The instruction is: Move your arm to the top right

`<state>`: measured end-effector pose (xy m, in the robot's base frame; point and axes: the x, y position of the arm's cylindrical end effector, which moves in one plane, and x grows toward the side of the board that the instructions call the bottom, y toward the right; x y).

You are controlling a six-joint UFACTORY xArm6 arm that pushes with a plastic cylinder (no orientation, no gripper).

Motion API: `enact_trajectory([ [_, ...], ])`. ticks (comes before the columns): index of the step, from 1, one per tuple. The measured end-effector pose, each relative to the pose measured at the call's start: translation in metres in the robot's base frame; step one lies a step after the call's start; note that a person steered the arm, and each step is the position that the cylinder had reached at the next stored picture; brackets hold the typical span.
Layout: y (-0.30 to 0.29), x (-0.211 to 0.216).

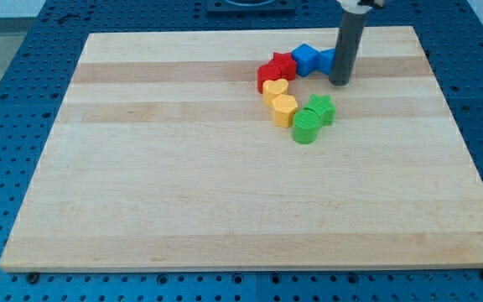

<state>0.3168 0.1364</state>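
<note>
My tip rests on the wooden board in its upper right part. It stands just right of a blue block, with a second blue block partly hidden behind the rod. Two red blocks lie to the left of the blue ones. Two yellow blocks lie below the red ones. A green star-like block and a green round block lie below my tip.
The board lies on a blue perforated table. The board's right edge is to the right of my tip.
</note>
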Motion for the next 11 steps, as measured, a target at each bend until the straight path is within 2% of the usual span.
enact_trajectory([
  [2,0.0,-0.045],
  [3,0.0,-0.036],
  [5,0.0,0.018],
  [6,0.035,0.017],
  [7,0.091,-0.013],
  [9,0.105,-0.12],
  [10,0.092,-0.125],
  [11,-0.003,-0.125],
])
